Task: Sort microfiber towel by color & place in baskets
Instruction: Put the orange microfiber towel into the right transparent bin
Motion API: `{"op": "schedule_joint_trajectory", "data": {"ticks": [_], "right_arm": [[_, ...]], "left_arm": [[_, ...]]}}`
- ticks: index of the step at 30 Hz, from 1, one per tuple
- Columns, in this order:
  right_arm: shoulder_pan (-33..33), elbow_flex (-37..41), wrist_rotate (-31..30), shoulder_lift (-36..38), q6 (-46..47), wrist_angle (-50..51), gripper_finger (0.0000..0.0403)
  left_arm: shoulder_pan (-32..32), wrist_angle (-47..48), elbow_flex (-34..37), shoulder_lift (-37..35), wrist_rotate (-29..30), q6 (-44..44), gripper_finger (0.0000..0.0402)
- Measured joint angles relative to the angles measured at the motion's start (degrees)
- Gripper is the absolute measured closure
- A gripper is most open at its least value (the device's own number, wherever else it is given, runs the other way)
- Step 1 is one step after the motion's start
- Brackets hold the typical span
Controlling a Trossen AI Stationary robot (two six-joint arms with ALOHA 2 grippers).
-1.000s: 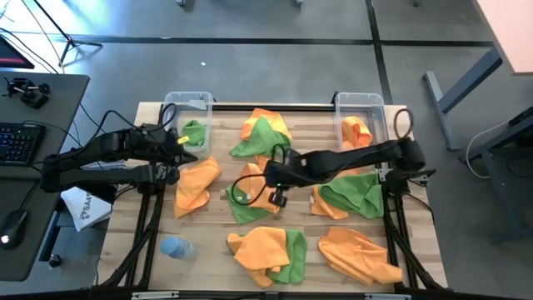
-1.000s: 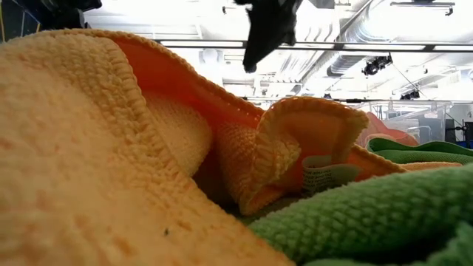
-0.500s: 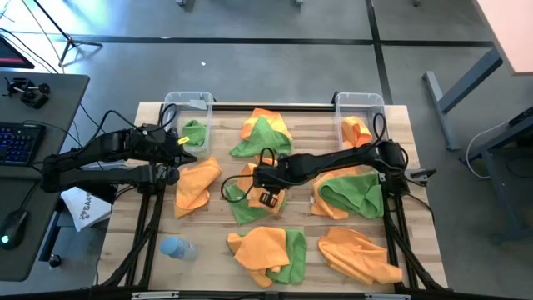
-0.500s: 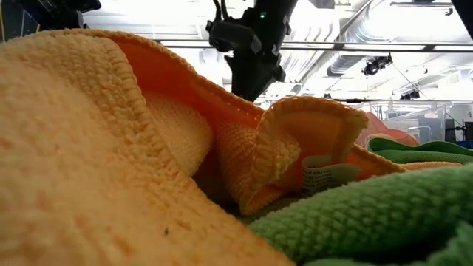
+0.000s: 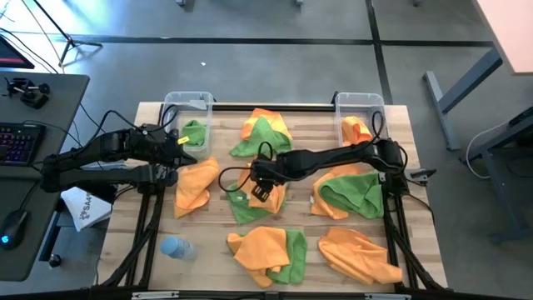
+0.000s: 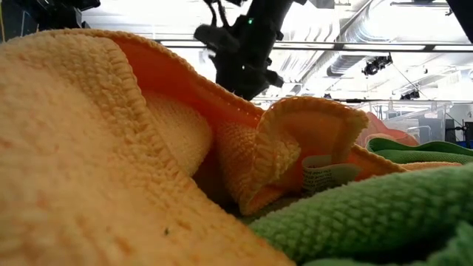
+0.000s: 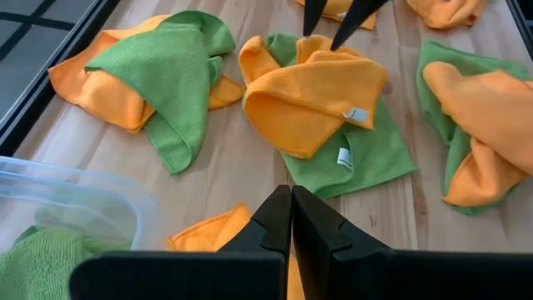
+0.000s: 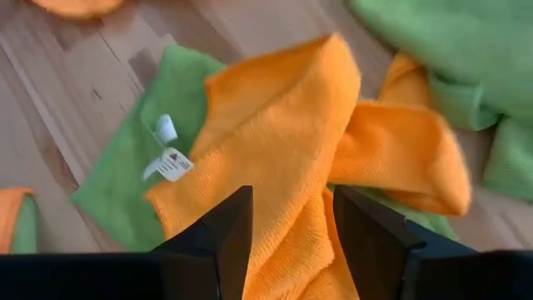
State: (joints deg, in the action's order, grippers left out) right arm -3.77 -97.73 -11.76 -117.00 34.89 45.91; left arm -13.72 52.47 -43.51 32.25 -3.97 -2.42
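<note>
The right gripper [image 5: 260, 190] hangs over the middle of the worktop [image 5: 223, 148], jaws spread, just above an orange towel [image 5: 268, 193] that lies bunched on a flat green towel [image 5: 242, 208]. In the right wrist view the two dark fingers [image 8: 218, 237] stand apart on either side of a fold of that orange towel [image 8: 275, 158], pinching nothing; two white tags show on the green towel [image 8: 141, 158] beside it.

The left gripper [image 5: 185, 147] waits at the left basket [image 5: 188, 103], jaws pressed together and holding nothing; its wrist view shows the fingers [image 7: 275, 225] touching each other. A green towel [image 5: 194, 132] lies in that basket. The right basket [image 5: 360, 102] at the far right corner holds an orange towel [image 5: 356, 131].

Other towels lie loose on the worktop: an orange-and-green heap [image 5: 265, 132] at the far middle, an orange one [image 5: 196, 183] near the left gripper, a green-and-orange pile [image 5: 350, 193] on the right, an orange-and-green pair [image 5: 268, 250] at the near edge and an orange one [image 5: 358, 253] at the near right. A pale blue bottle [image 5: 176, 247] lies at the near left corner.
</note>
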Motion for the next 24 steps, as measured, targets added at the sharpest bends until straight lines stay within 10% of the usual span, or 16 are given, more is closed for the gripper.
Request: {"op": "schedule_joint_trajectory", "data": {"ticks": [9,16,24], "right_arm": [[0.0,0.2,3.8,-3.6,0.9,-1.2,0.0259],[0.0,0.2,3.4,-3.6,-2.4,-1.2,0.0387],[0.0,-0.6,3.2,-2.2,-1.9,-0.1,0.0398]], "left_arm": [[0.0,0.0,0.0,0.0,0.0,0.1,0.0402],[0.0,0.0,0.0,0.0,0.1,0.2,0.0402],[0.0,0.1,0.0,0.0,0.1,0.2,0.0401]]}}
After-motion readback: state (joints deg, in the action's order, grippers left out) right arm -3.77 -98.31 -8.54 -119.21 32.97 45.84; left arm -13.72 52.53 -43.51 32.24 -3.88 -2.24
